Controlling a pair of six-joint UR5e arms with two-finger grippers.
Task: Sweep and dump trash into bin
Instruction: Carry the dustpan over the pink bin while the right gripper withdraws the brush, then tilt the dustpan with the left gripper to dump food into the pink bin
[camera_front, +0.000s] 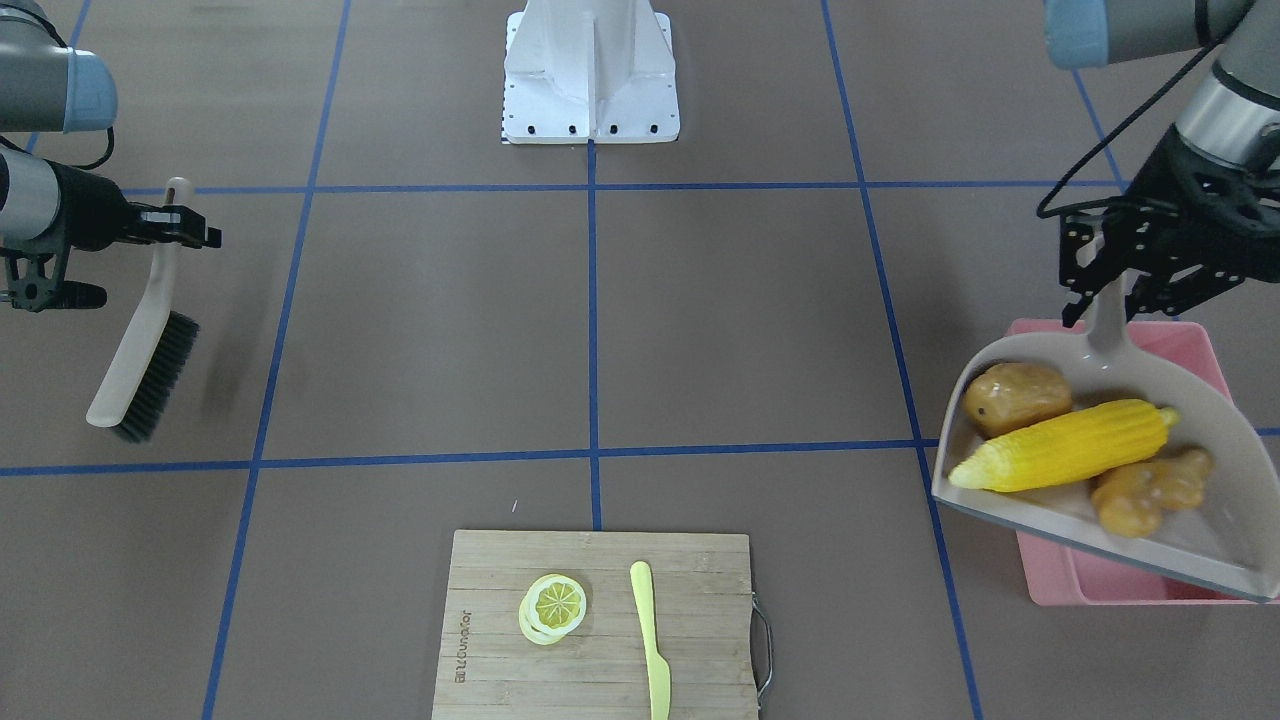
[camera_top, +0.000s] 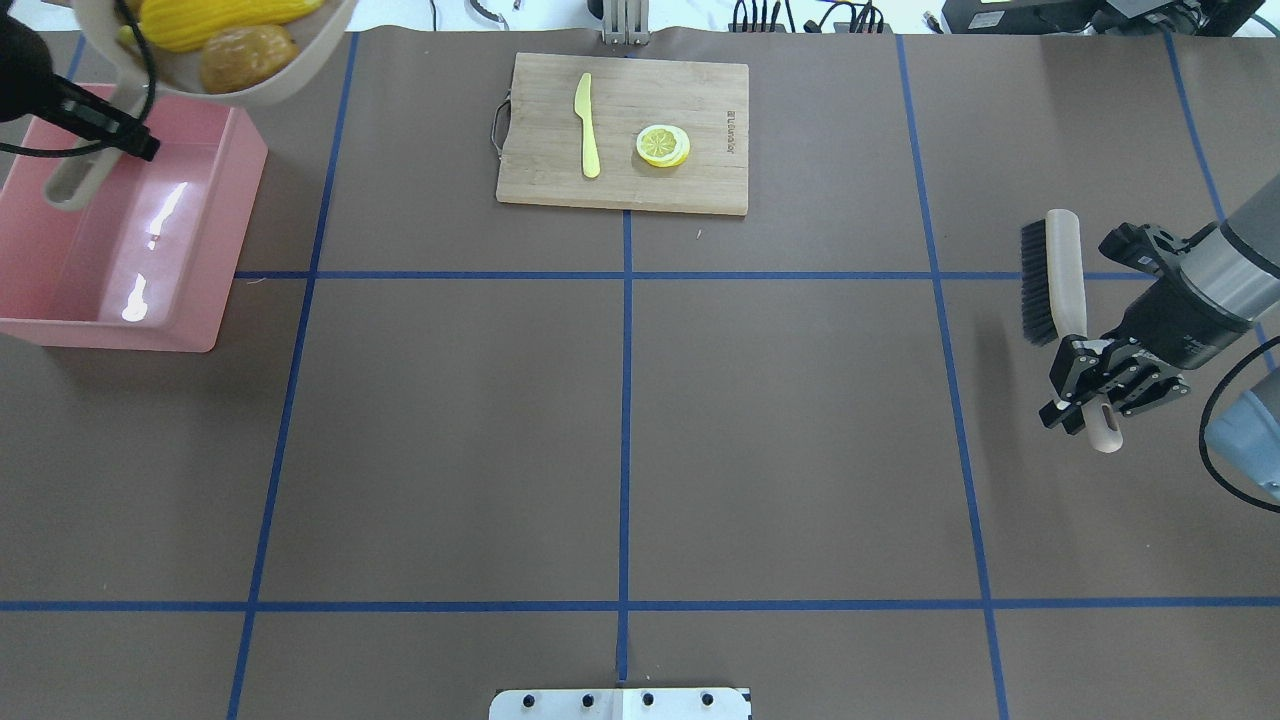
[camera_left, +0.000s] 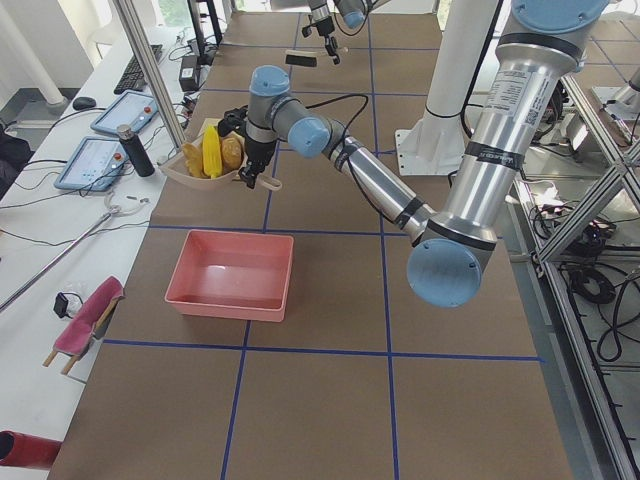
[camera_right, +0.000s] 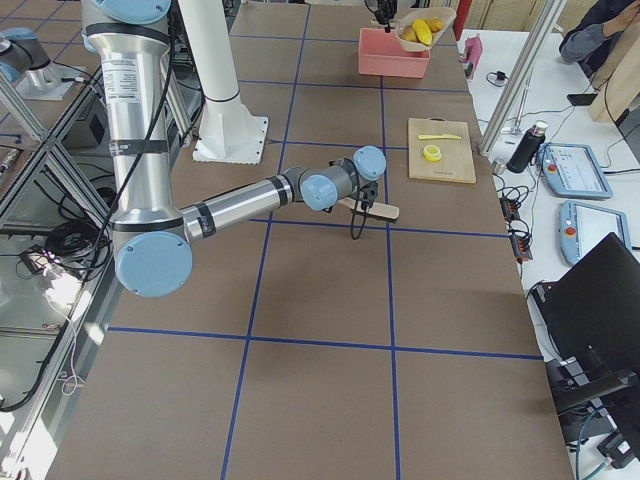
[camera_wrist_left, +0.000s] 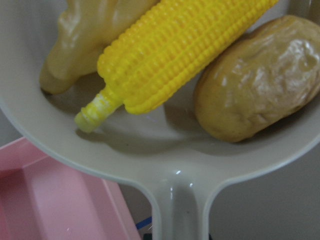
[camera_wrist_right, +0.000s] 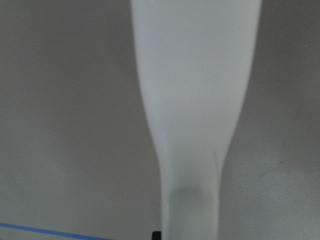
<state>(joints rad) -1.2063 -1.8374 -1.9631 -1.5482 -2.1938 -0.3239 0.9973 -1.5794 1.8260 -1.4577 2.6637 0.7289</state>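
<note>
My left gripper is shut on the handle of a beige dustpan, held in the air over the operators'-side end of the pink bin. The trash lies in the pan: a yellow corn cob, a brown potato and a tan ginger root. The left wrist view shows the corn, potato and ginger resting against the pan's back wall, with the bin below. The bin shows nothing inside. Far across the table, my right gripper is shut on the handle of a brush.
A wooden cutting board lies at the table's middle on the operators' side, with a lemon slice and a yellow knife on it. The white robot base stands at the opposite edge. Blue tape lines cross the brown table.
</note>
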